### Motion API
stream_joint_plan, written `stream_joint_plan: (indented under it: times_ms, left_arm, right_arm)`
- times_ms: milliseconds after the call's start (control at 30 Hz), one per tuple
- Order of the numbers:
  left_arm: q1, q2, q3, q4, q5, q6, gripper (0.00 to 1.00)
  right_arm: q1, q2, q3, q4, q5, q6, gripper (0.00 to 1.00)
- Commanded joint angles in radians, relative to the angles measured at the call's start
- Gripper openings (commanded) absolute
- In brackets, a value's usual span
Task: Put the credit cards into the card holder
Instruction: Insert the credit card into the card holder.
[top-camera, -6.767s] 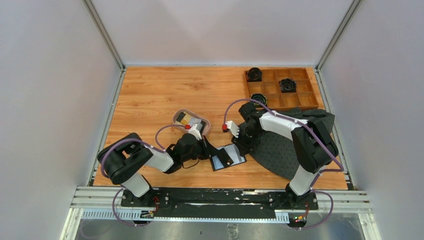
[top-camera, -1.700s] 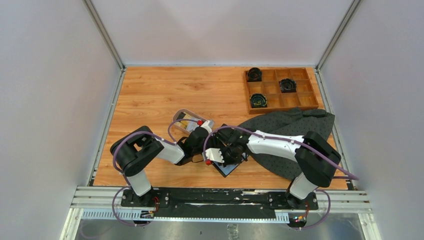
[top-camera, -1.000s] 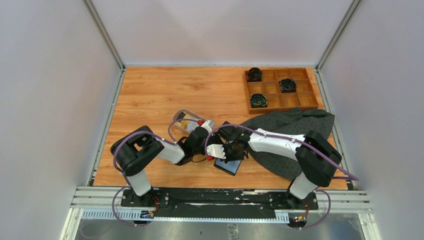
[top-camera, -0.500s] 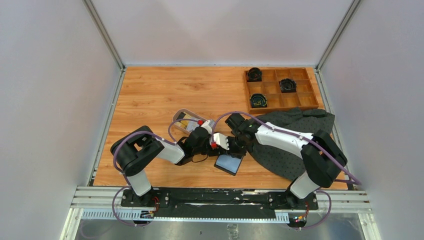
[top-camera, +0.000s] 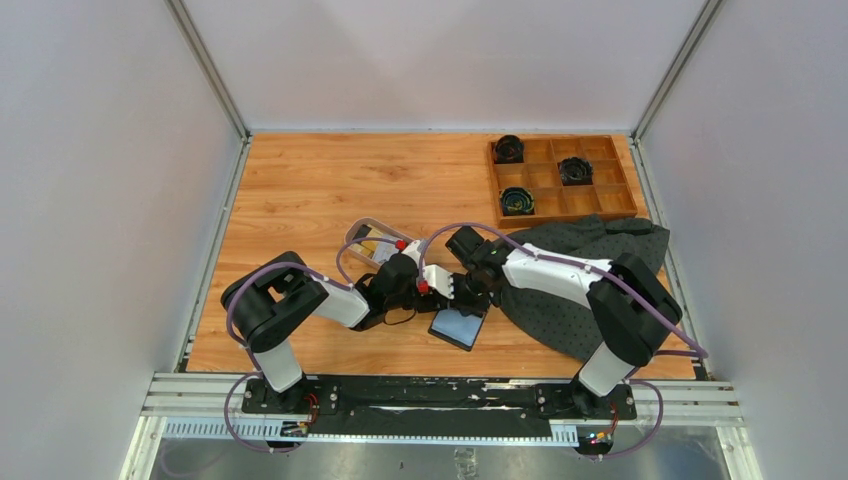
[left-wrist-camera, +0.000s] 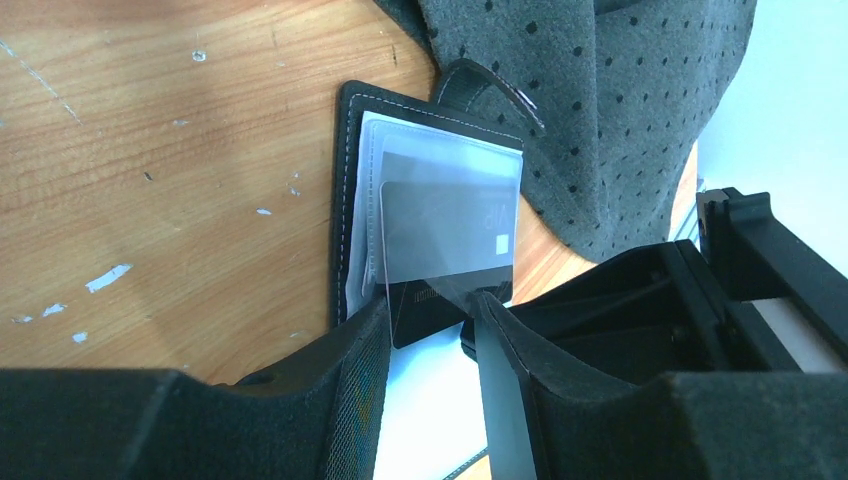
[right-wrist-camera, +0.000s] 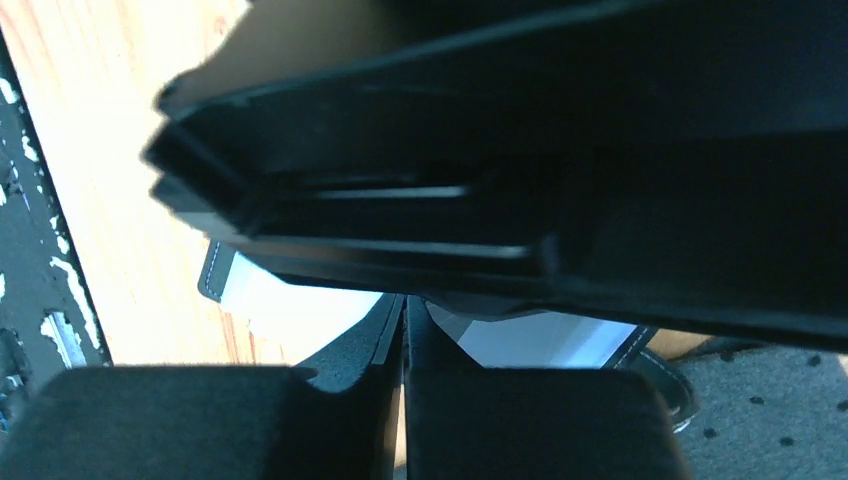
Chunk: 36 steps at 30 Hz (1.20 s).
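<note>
The black card holder lies open on the wood, its clear inner sleeves glaring white in the top view. A black credit card sits partly under a clear sleeve, its near end bare. My left gripper is open, with its fingertips down at that near end and nothing clamped between them. My right gripper is shut and empty, low over the holder just beside the left one. More credit cards, gold on top, lie in the oval tray.
A dark dotted cloth lies right of the holder and touches its snap tab. A wooden compartment box with three dark rolls stands at the back right. Both wrists crowd the same spot over the holder.
My right gripper has shifted a little over the holder, next to the left gripper. The left arm and the holder have stayed put.
</note>
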<state>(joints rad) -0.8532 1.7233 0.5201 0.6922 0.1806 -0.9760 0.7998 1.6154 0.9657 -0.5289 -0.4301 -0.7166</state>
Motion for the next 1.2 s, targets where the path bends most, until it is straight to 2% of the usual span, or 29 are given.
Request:
stream_joint_plan:
  times_ms: [0,300,467,833,967,1100,1167]
  left_arm:
    - [-0.009,0.027,-0.021,-0.104,-0.013,0.04,0.43]
    - [-0.008,0.029,-0.019,-0.105,-0.01,0.04,0.43]
    - [-0.008,0.022,-0.02,-0.104,-0.011,0.039,0.44]
    - [-0.008,-0.104,-0.066,-0.105,-0.029,0.034,0.48]
    - [-0.009,-0.11,-0.079,-0.106,-0.027,0.03,0.51]
    - [-0.009,-0.149,-0.102,-0.106,-0.035,0.03,0.53]
    - [-0.009,-0.173,-0.113,-0.12,-0.043,0.031,0.53]
  right_arm:
    - [-0.003,0.002,0.012,0.046,0.117,0.051,0.03]
    - [-0.008,-0.017,-0.014,0.12,0.228,0.093,0.0]
    - [-0.009,-0.022,-0.019,0.139,0.241,0.112,0.0]
    - [-0.06,-0.09,0.012,0.009,-0.017,0.017,0.05]
    - [-0.09,-0.1,0.015,0.003,-0.054,0.027,0.1]
    - [-0.12,-0.102,0.018,0.004,-0.093,0.049,0.24]
    - [-0.136,-0.098,0.021,0.004,-0.111,0.063,0.28]
